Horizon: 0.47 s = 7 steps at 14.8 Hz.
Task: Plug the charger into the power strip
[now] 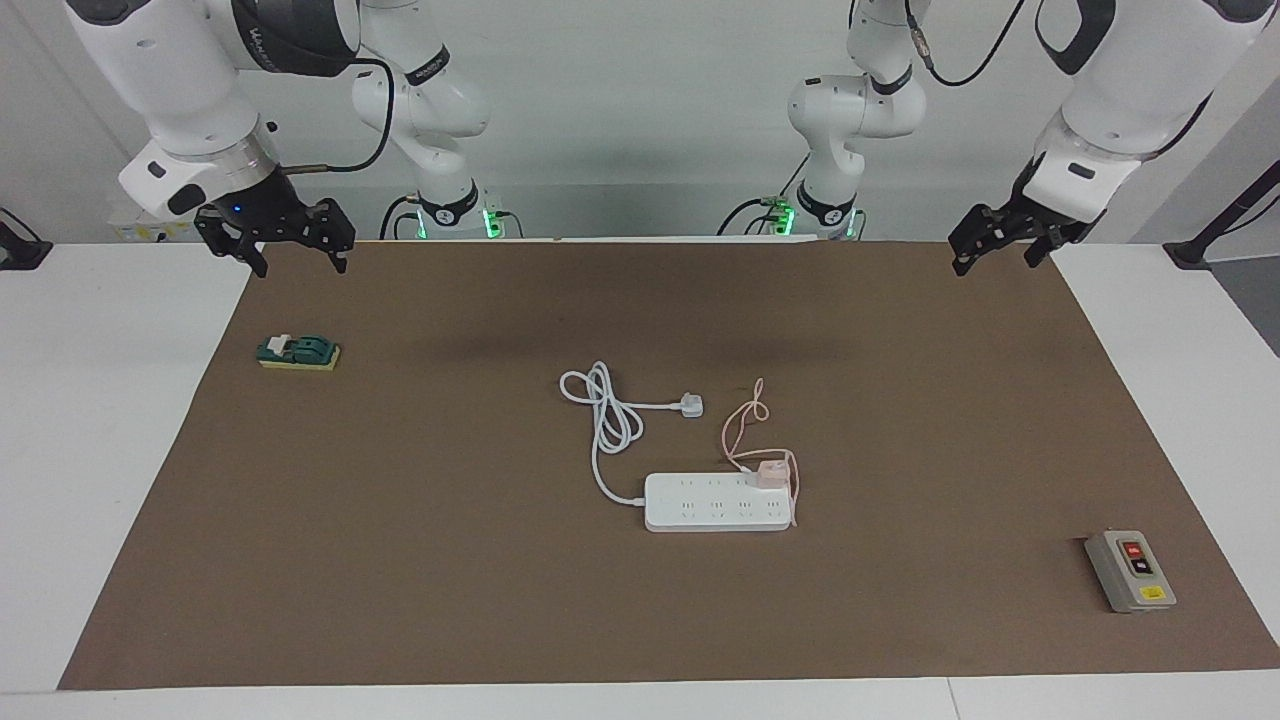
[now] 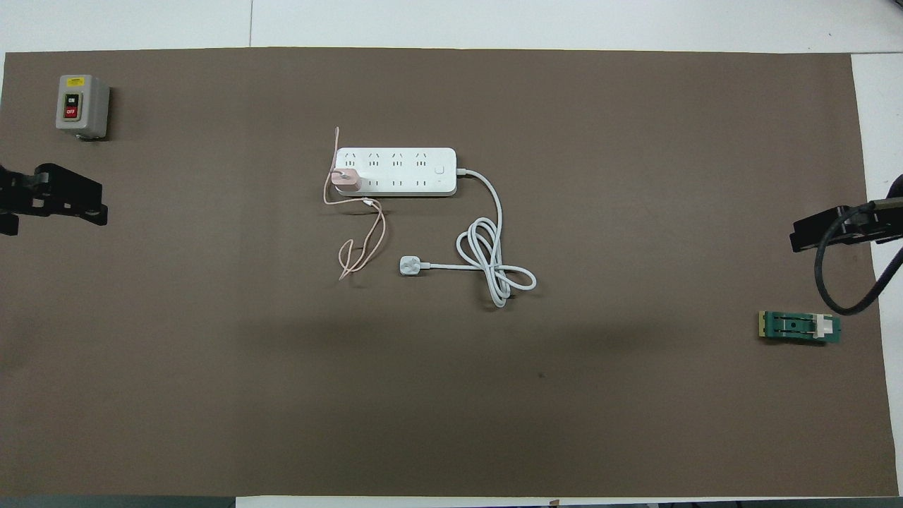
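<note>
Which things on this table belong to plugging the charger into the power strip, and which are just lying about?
Belong to the job:
- charger, seated on the strip's end socket
- power strip

Just lying about:
- grey switch box
- green block
- white plug, unplugged, on the strip's own cord

Left gripper hanging raised with fingers spread, right gripper hanging raised, fingers spread, both holding nothing

You have the charger sitting on the strip at its left-arm end. The plug lies nearer the robots than the strip. The box lies toward the left arm's end, the green block toward the right arm's.
</note>
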Available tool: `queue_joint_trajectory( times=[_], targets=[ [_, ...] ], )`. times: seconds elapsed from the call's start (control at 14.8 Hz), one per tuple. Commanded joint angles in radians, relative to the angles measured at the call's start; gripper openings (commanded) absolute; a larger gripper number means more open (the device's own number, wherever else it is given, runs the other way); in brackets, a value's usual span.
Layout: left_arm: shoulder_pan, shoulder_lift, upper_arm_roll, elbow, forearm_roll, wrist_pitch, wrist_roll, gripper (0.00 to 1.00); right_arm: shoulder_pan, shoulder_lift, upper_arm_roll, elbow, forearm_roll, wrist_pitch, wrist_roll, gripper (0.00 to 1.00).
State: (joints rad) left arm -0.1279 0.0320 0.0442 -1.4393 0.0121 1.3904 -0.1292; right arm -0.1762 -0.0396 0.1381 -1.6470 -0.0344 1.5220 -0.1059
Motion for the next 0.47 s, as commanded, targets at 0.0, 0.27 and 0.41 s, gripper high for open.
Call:
queue_joint_trajectory(
  times=[0.0,0.27,0.41],
  targets=[
    [0.065,-0.176,-0.009,-0.182,-0.012,0.006,0.003,1.0,-0.009,-0.01,0.011,0.0,0.01,-0.013,0.018,1.0],
    [0.144,-0.091,-0.056,-0.153,-0.04,0.044,0.04,1.0,-0.009,-0.01,0.011,0.0,0.01,-0.013,0.018,1.0],
    [0.185,-0.02,-0.095,-0.119,-0.044,0.026,0.04,1.0,-0.009,-0.01,0.011,0.0,0.01,-0.013,0.017,1.0]
  ],
)
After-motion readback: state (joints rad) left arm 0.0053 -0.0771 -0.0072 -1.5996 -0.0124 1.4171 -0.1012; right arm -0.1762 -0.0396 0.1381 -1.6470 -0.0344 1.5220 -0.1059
